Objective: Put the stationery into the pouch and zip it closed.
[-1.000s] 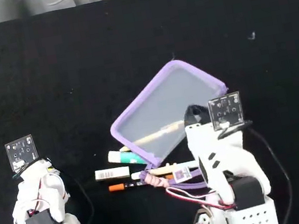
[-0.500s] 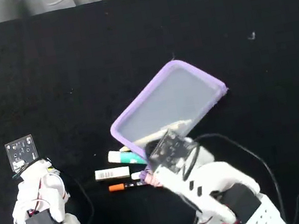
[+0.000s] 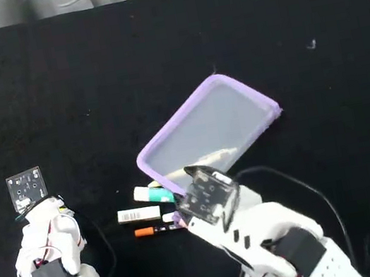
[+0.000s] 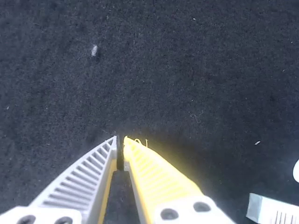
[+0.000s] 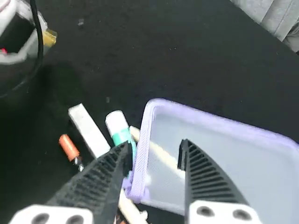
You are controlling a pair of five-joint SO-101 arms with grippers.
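The clear pouch (image 3: 209,131) with a purple rim lies slanted at mid-table, a cream pencil (image 3: 207,160) partly under it. Left of its near corner lie a teal-and-white marker (image 3: 153,194), a white stick (image 3: 139,214) and an orange-capped pen (image 3: 146,231). My right arm (image 3: 210,197) hangs over that near corner. My right gripper (image 5: 154,147) is open above the pouch (image 5: 224,149), astride its purple rim; the marker (image 5: 119,128), stick (image 5: 91,130) and pen (image 5: 69,145) lie beside it. My left gripper (image 4: 119,140) is shut over bare table at the front left, holding nothing.
The black table (image 3: 56,97) has free room at the back and on both sides. A black cable (image 3: 300,183) loops from the right arm's base. The left arm (image 3: 45,238) stands at the front left. One end of the white stick (image 4: 273,210) lies near the left gripper.
My right arm has swung left and turned, from the pouch's right side to over its near corner and the loose stationery. The left arm and pouch have not moved.
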